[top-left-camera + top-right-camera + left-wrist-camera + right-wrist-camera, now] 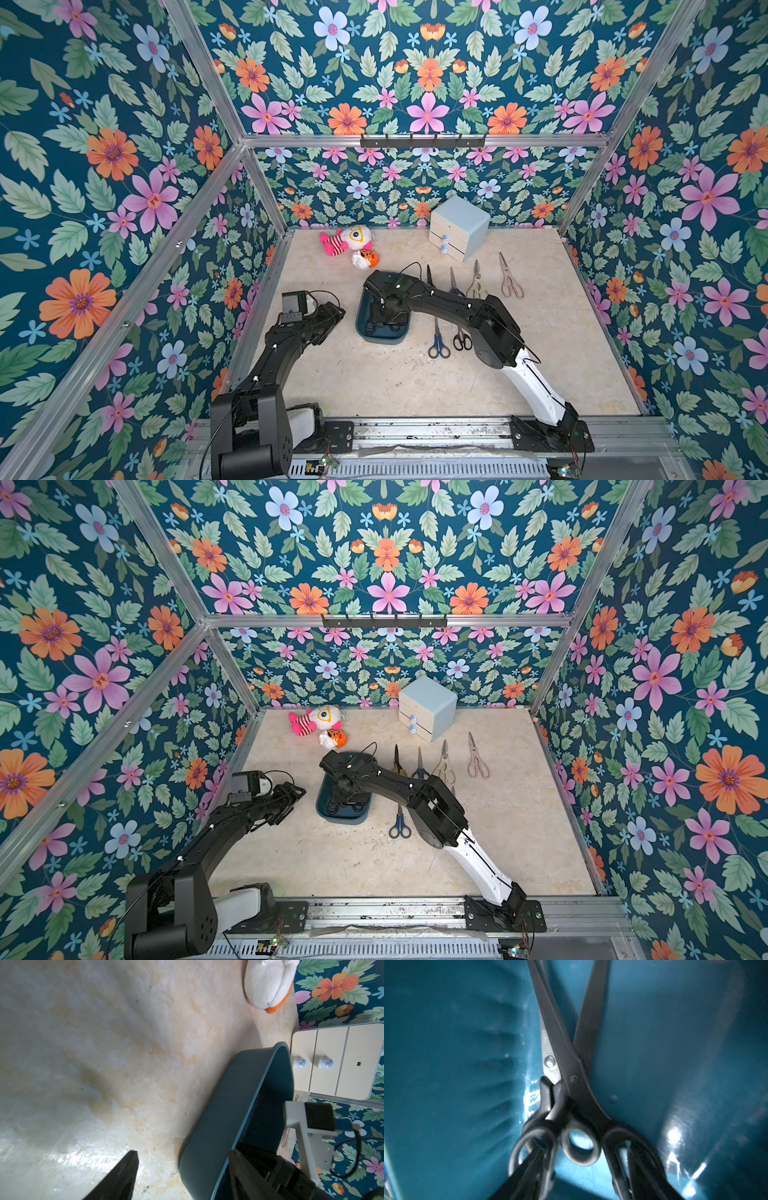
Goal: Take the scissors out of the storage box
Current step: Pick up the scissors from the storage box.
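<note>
Right hand, fingers apart, straddles black-handled steel scissors inside the teal plastic storage box. Left hand: apart, empty.

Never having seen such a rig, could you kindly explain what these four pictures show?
Two robot arms stand at a table. Two pictures look down from overhead, nearly alike; the other two come from a camera on each wrist. The right gripper reaches into the teal storage box, jaws open above black-handled scissors lying there; it holds nothing. The left gripper hovers open beside the box. Six pairs lie on the table, among them a pink-handled pair and a blue-handled pair. At the back are plush toys and a pale blue drawer cube.
</note>
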Controlling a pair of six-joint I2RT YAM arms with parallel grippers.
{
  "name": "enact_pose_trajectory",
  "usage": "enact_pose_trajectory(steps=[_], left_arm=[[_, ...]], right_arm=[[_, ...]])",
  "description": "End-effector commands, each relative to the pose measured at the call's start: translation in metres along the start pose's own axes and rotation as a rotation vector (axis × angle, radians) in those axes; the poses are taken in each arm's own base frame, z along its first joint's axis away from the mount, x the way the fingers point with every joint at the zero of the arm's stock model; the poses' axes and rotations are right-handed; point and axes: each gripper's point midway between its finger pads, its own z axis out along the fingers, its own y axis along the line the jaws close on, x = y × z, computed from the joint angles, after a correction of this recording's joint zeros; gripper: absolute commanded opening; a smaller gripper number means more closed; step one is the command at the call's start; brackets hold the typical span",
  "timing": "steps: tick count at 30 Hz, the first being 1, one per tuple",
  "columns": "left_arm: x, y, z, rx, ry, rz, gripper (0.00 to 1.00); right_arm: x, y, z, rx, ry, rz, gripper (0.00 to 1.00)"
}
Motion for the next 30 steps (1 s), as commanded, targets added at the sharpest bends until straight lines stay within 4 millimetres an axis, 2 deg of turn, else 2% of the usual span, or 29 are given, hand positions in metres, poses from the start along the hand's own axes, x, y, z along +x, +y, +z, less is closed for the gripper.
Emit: enact_pose_trajectory(steps=[1,5,12,15,17,21,26,30], left_arm=[[0.002,0.001,-0.001,-0.004,0.004,0.013,0.74],[0.002,0.001,-0.001,-0.002,0.004,0.014,0.74],[0.001,0.0,-0.001,0.001,0.001,0.01,0.74],[0.001,0.0,-0.001,0.001,0.001,0.008,0.74],[0.002,0.001,-0.001,0.001,0.002,0.008,0.74],[0.002,0.001,-0.002,0.001,0.001,0.006,0.74],[0.002,0.0,-0.002,0.005,0.001,0.004,0.74],[0.002,-0.001,-0.002,0.006,0.002,0.005,0.73]], right_arm=[[0.004,-0.009,0.005,0.047,0.012,0.012,0.67],[0.004,-0.01,0.009,0.052,0.014,0.009,0.67],[0.005,-0.016,0.014,0.084,0.017,-0.001,0.6],[0.007,-0.019,0.016,0.1,0.031,-0.003,0.54],[0.007,-0.019,0.014,0.1,0.028,0.0,0.47],[0.004,-0.016,0.007,0.092,0.015,0.004,0.41],[0.004,-0.015,0.003,0.086,0.012,0.009,0.28],[0.004,-0.015,0.005,0.079,0.014,0.012,0.23]])
